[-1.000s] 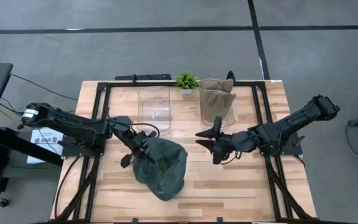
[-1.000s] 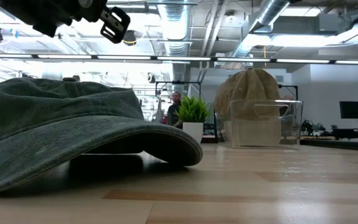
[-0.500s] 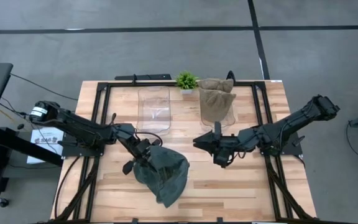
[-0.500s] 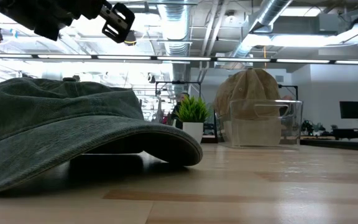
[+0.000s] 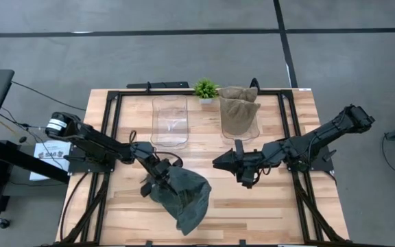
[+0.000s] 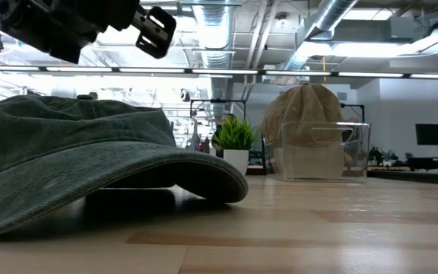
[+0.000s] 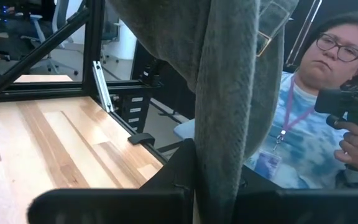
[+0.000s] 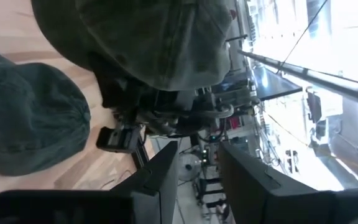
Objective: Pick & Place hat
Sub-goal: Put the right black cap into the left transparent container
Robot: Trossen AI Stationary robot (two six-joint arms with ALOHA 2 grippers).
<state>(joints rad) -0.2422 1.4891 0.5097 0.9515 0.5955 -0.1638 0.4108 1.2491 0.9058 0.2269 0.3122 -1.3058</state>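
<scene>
Dark green denim cap (image 5: 184,195) hangs pinched in the left gripper (image 5: 158,182), around 7 o'clock of table centre. Right gripper (image 5: 233,163) waits at 3 o'clock, fingers parted, empty. The fabric-only pinch could slip, dropping the cap short of the clear bin (image 5: 169,120).

Green hat (image 7: 235,93) apparently between tool (image 7: 194,186) fingers.
</scene>
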